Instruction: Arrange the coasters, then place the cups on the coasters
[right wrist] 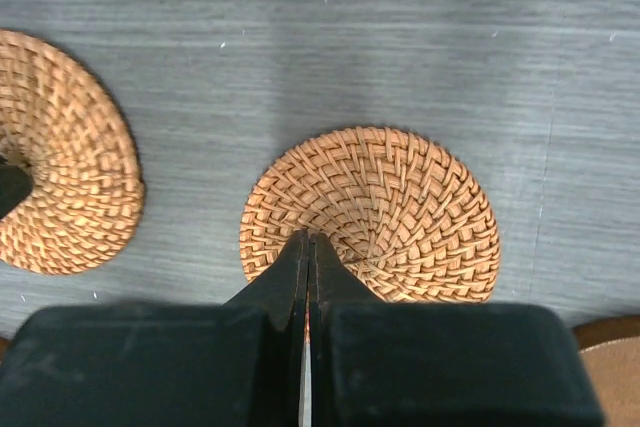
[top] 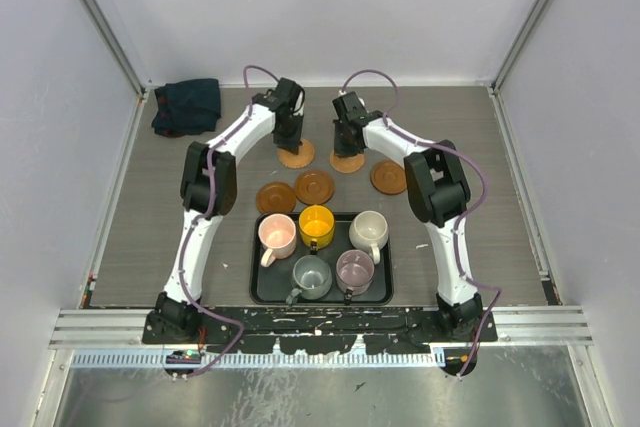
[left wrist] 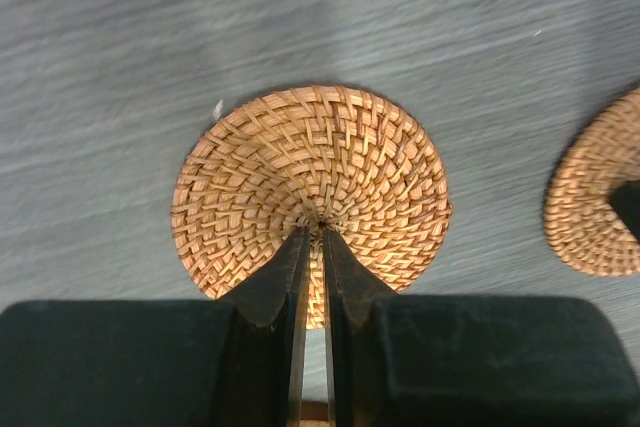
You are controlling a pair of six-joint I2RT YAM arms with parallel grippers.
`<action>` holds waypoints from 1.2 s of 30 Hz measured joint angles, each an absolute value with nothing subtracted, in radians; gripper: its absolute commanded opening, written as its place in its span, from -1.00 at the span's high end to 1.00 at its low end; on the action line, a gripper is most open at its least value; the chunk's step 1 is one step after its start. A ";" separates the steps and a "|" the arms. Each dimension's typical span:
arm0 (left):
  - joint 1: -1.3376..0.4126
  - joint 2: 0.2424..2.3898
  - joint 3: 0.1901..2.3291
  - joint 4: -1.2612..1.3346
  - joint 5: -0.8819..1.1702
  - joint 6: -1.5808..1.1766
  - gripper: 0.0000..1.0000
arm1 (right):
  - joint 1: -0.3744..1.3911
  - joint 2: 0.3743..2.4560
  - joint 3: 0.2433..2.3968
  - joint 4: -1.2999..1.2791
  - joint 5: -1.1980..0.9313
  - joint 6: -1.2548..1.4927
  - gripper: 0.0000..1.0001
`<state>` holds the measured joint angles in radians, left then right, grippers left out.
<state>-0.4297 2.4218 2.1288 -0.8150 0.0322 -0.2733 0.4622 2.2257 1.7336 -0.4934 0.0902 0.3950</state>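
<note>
Coasters (top: pixel 314 186), five thin round discs, two of orange-brown woven rattan and three smooth brown, lie flat on the grey wood-grain tabletop (top: pixel 150 217), all beyond the black rectangular tray (top: pixel 262 292). The left gripper (left wrist: pixel 312 232) has its jaws slightly apart with nothing between them, and its tips point at the centre of the far-left coaster (left wrist: pixel 310 157); whether they touch the weave cannot be told. The right gripper (right wrist: pixel 308 242) is pressed together and likewise empty, its tips over the neighbouring coaster (right wrist: pixel 400 207), a little off that disc's centre. These two discs lie near each other without touching. A third coaster (top: pixel 388 177) sits to their right, and two more lie side by side near the tray's far edge. On the tray stand five small handled mugs, all upright: pale pink mug (top: pixel 277 235), yellow mug (top: pixel 316 225) and cream-white mug (top: pixel 368 230) in the far row, grey-teal mug (top: pixel 311 275) and mauve-purple mug (top: pixel 355 269) in the near row. A dark blue crumpled cloth (top: pixel 187 105) lies in the far left corner.
</note>
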 measured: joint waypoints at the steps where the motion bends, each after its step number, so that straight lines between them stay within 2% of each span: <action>1: -0.430 2.444 2.166 -0.825 0.049 -0.274 0.76 | 0.458 2.236 1.751 -0.493 0.084 0.395 0.98; 8: -0.432 2.510 2.276 -0.839 0.130 -0.283 0.72 | 0.437 2.268 1.798 -0.490 0.067 0.391 0.98; 22: -0.438 2.532 2.286 -0.786 0.268 -0.330 0.62 | 0.369 2.279 1.802 -0.448 0.040 0.390 0.98; 36: -0.445 2.516 2.236 -0.710 0.272 -0.374 0.57 | 0.366 2.254 1.734 -0.365 0.032 0.372 0.98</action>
